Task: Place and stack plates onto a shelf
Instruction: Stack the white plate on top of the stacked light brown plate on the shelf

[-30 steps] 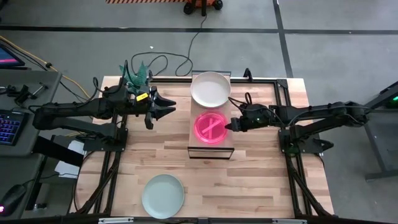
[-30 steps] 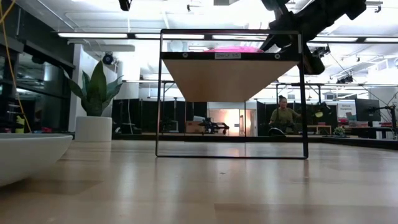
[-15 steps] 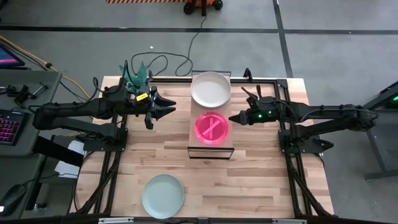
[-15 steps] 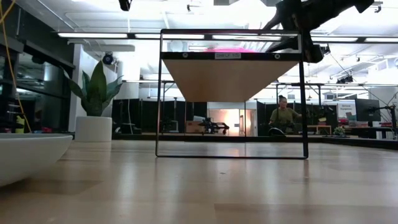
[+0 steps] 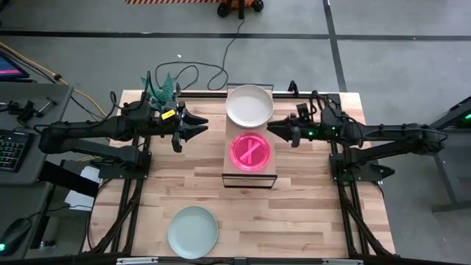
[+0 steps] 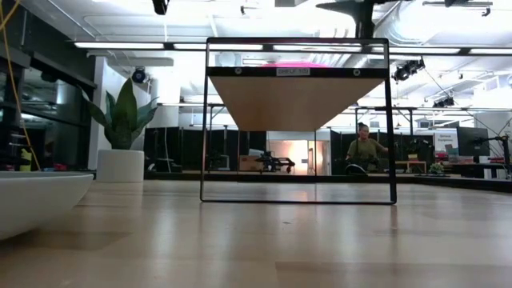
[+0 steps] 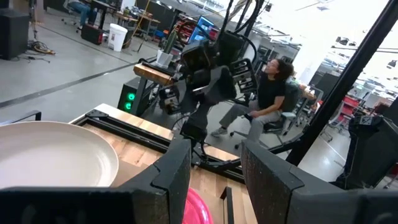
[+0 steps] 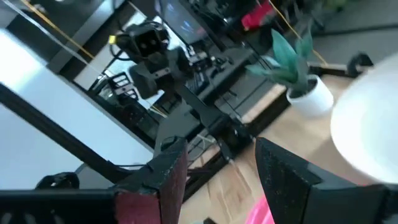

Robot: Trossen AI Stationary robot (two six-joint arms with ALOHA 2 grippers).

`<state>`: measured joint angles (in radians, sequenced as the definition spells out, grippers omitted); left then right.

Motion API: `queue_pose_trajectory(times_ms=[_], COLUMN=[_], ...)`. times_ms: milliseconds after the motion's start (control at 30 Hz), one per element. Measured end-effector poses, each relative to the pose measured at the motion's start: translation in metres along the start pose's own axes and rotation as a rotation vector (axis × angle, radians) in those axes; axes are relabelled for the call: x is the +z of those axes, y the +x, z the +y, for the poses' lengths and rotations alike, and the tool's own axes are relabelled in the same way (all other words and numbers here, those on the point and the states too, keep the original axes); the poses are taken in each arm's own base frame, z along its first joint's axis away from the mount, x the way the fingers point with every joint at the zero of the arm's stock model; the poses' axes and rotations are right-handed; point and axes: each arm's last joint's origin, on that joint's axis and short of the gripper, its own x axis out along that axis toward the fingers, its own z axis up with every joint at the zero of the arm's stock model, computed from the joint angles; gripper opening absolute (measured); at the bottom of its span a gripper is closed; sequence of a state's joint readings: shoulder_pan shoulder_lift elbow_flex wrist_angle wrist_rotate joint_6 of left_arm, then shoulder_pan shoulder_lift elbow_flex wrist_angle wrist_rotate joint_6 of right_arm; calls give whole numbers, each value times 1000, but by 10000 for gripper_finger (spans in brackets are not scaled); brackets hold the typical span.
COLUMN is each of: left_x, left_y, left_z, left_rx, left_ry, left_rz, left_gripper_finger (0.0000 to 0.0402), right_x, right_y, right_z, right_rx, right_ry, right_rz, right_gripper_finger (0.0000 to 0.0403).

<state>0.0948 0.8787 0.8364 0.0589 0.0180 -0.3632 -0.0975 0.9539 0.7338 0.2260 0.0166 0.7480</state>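
Note:
The shelf stands mid-table, a light-wood board on a thin black frame. A whitish plate lies on its far end and translucent pink plate ware on its near end; how many pink plates are stacked I cannot tell. A mint plate lies flat on the table near the near edge. My right gripper hovers open just right of the shelf, level with the gap between the two plates. My left gripper waits open, left of the shelf. The other plates are not in view.
A small white plant pot with green leaves stands at the table's far left corner, behind my left arm. Cables trail off the far edge. Bare wood lies between the shelf and the mint plate. A seated person shows in the room beyond.
My right gripper has drawn away from the pink plate's right rim, rising and moving toward the table's far edge, beside the shelf. The pink plate stays lying on the shelf.

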Motion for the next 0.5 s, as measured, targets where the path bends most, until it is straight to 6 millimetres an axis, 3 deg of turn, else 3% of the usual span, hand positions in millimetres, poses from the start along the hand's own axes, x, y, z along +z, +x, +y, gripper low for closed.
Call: queue_pose_trajectory(times_ms=[500], left_x=[0], left_y=[0], left_z=[0], left_rx=[1], left_ry=[-2], left_rz=[1], left_gripper_finger=[129], right_x=[1], right_y=[0], right_z=[1], right_rx=[12], right_ry=[-57], right_rz=[-13], right_gripper_finger=[171])
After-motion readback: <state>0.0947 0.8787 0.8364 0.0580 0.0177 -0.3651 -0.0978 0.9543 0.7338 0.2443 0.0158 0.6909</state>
